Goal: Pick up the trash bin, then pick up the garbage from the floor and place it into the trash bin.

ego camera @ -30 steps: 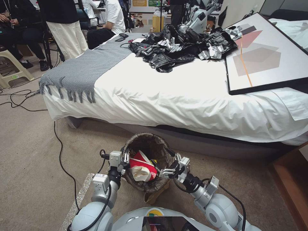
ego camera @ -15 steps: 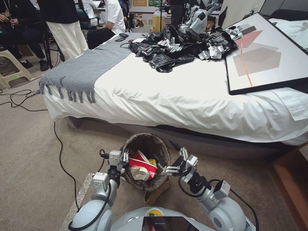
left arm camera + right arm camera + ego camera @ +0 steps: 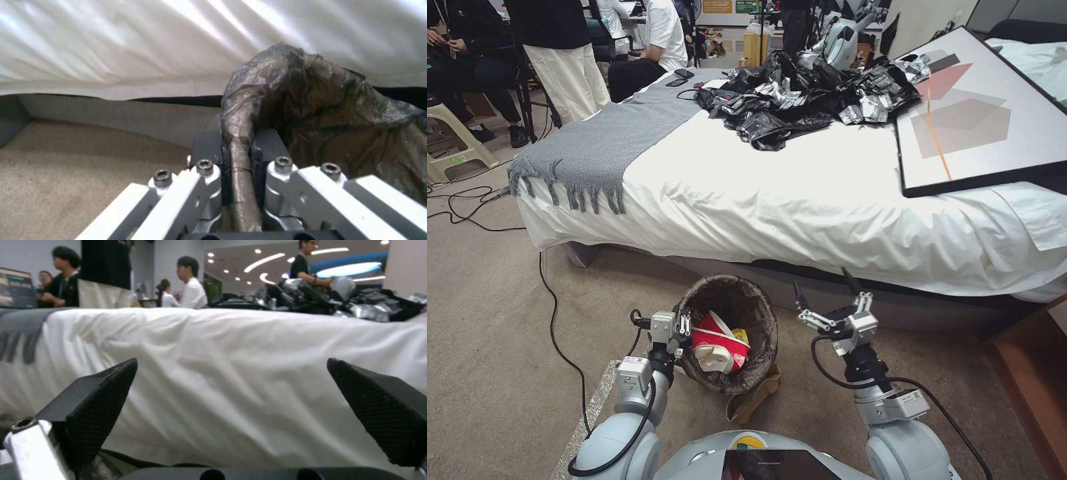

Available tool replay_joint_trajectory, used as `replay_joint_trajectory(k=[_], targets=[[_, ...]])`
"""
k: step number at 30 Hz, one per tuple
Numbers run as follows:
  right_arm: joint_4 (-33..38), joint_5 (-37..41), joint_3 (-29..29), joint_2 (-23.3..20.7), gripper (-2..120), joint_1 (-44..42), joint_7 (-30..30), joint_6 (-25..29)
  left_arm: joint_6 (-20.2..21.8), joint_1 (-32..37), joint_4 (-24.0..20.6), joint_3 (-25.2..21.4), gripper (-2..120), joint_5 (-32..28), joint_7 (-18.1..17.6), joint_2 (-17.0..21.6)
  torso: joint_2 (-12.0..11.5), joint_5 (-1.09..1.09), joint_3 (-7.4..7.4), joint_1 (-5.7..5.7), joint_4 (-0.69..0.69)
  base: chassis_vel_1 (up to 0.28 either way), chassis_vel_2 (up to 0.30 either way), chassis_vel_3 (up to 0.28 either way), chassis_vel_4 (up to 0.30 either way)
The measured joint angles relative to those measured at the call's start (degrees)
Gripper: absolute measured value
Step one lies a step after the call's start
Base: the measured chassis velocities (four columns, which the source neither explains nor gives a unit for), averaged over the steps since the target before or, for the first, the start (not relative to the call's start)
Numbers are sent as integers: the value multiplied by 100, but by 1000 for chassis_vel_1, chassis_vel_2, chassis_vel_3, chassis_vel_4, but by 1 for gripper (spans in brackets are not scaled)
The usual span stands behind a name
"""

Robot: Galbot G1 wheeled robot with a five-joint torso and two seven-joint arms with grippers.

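Your left gripper point(image 3: 686, 329) is clamped on the near-left rim of the trash bin point(image 3: 730, 300). In the left wrist view the dark fingers point(image 3: 209, 146) are pinched tight on the bag-covered rim, with the brown liner bunched up just past them. The bin sits right against that claw, on its inner side, above the carpet in front of the bed point(image 3: 800, 200).

Inside the bin, just past the left claw's tips, you've got a red-and-white carton point(image 3: 715, 338) with a crumpled white piece against it and a bit of yellow wrapper point(image 3: 740, 335) behind. A tan paper piece point(image 3: 754, 400) lies on the floor under the bin's near edge, between your two arms.

Your right gripper point(image 3: 825, 299) is off to the bin's right, well clear of the rim, pointing up toward the bed. Its jaws are spread wide and empty; the right wrist view shows both black pads point(image 3: 100, 396) far apart with only white sheet between them.
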Motion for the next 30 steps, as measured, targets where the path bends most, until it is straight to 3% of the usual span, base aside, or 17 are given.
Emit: replay_joint_trajectory(k=[30], targets=[[-381, 147, 246, 77, 100, 138, 249, 259, 26, 28, -98, -13, 7, -122, -1, 21, 0, 1, 0, 0, 0, 12, 13, 18, 15]])
